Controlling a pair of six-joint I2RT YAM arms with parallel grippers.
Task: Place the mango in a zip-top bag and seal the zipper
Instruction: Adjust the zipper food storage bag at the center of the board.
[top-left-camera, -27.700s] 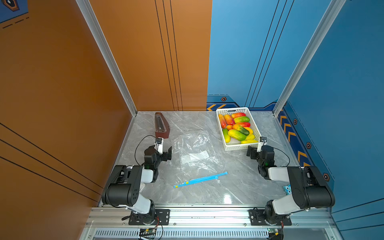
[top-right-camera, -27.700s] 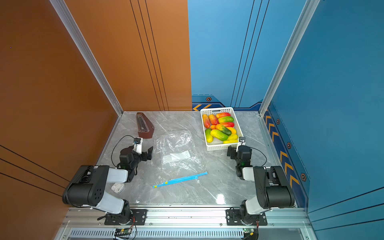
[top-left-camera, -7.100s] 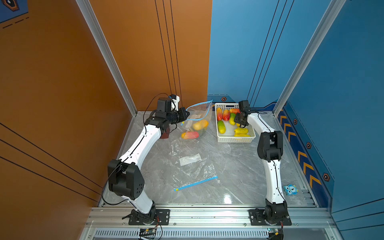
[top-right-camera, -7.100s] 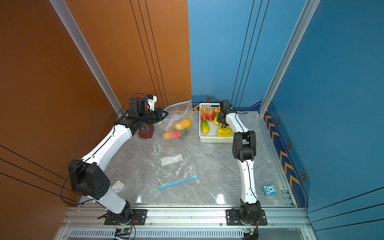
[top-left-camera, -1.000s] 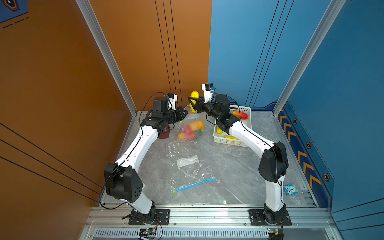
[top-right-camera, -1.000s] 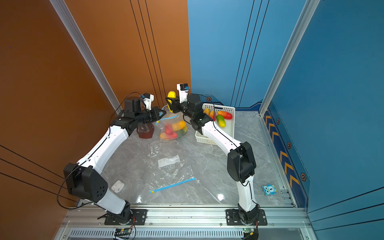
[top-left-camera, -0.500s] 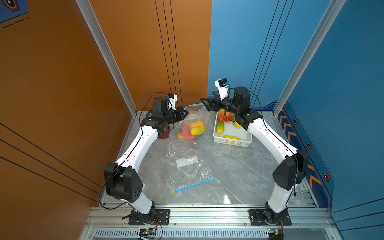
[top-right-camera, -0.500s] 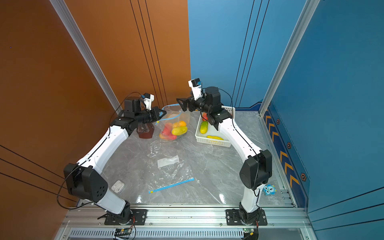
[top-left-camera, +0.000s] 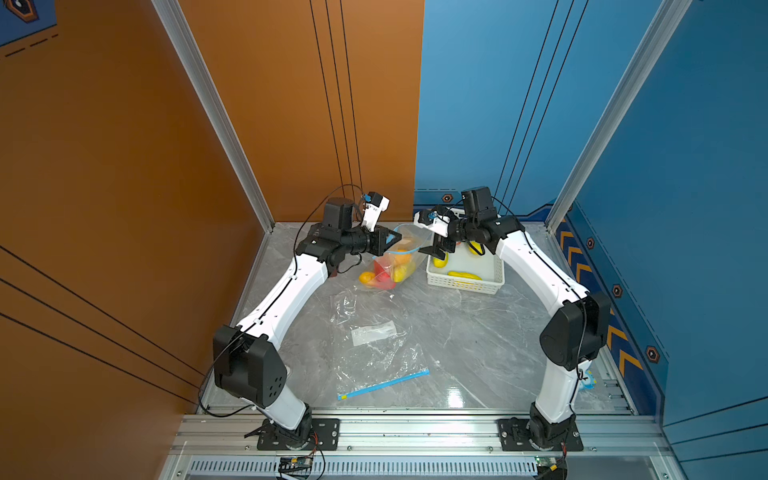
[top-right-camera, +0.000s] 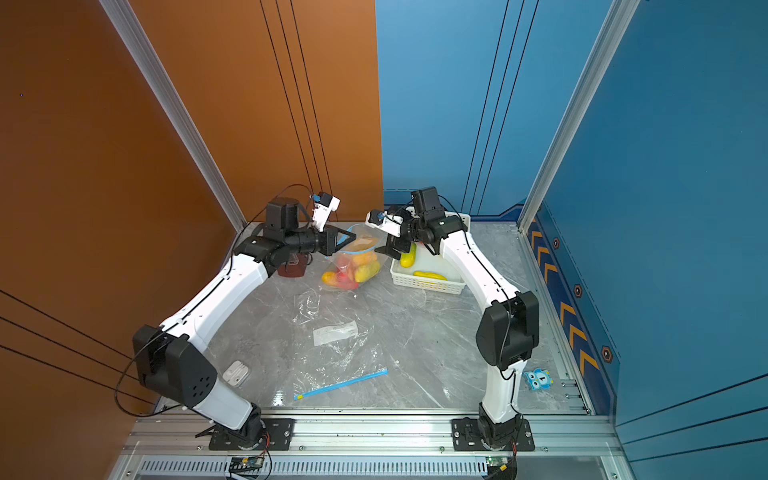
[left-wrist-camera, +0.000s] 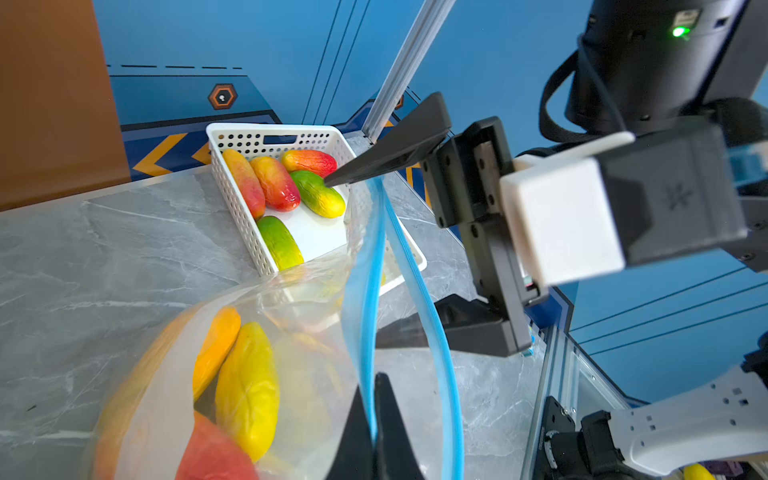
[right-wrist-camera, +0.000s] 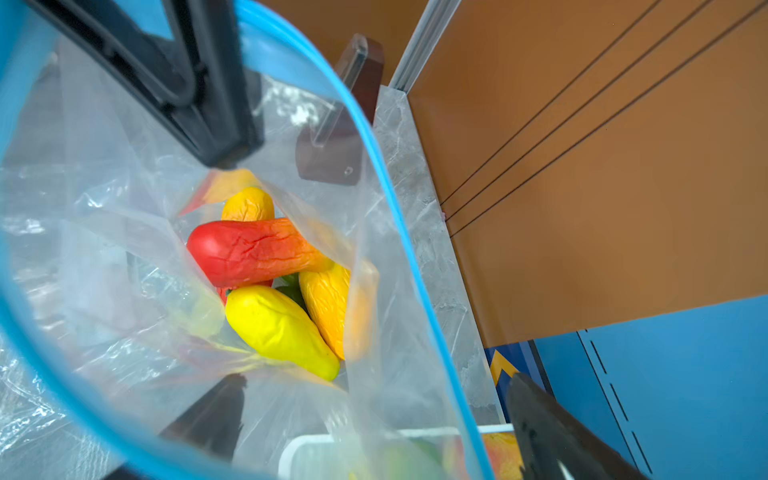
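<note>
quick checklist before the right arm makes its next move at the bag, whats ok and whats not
1. Left gripper shut on the zipper rim of the zip-top bag: ok.
2. Right gripper empty, jaws open: ok.
3. Mangoes lie inside the bag, below the zipper: ok.
4. Bag mouth sealed: not ok, it gapes open.
5. Right gripper clear of the rim: cannot tell; the rim appears to pass between its fingers.

no readable text, no legible labels
</note>
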